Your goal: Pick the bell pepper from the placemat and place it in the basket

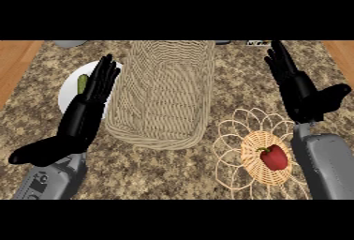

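One bell pepper (274, 157), one basket (252, 169), one placemat (162, 89), one plate (68, 93), one green vegetable (82, 83).

We note a speckled stone tabletop (173, 173), a coarse woven-fibre basket (162, 89), and a glossy, smooth bell pepper (274, 157).

A red pepper (274, 157), green stem up, lies on the round, loop-rimmed placemat (250, 171), just right of the woven beige basket (162, 93).

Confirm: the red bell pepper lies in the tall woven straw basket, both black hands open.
Wrong: the head view shows the red bell pepper on the round wicker placemat, outside the woven straw basket. The left hand and right hand are open.
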Available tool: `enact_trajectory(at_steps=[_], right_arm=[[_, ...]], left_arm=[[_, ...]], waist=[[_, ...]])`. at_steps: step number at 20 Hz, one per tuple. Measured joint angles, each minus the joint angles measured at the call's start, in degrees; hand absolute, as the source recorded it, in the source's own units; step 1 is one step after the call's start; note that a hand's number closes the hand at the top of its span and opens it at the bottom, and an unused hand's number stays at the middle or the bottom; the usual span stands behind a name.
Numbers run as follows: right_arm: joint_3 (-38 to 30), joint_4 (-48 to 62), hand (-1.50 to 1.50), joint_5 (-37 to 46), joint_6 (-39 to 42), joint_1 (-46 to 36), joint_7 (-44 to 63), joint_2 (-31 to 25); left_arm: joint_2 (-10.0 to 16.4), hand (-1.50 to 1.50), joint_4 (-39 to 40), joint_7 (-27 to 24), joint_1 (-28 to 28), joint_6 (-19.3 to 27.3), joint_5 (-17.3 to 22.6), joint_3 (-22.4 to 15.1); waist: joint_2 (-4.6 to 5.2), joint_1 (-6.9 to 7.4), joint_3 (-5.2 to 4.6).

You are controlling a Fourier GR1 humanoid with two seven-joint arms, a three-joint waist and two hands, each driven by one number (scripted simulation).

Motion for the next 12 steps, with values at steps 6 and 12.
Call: enact_trajectory(at_steps=[6,12], right_arm=[[1.3,-0.7,1.50,-5.1,18.6,1.5,-8.8,-7.4],[12.4,-9.8,-1.50,1.4,32.0,9.2,-27.1,-9.7]], left_arm=[[4.6,0.00,2.5,2.1,1.8,-2.1,-1.9,1.4],[7.3,0.00,4.4,4.4,4.7,-4.3,-1.3,1.7]], waist=[[1.07,0.57,0.03],[0.87,-0.07,0.10]])
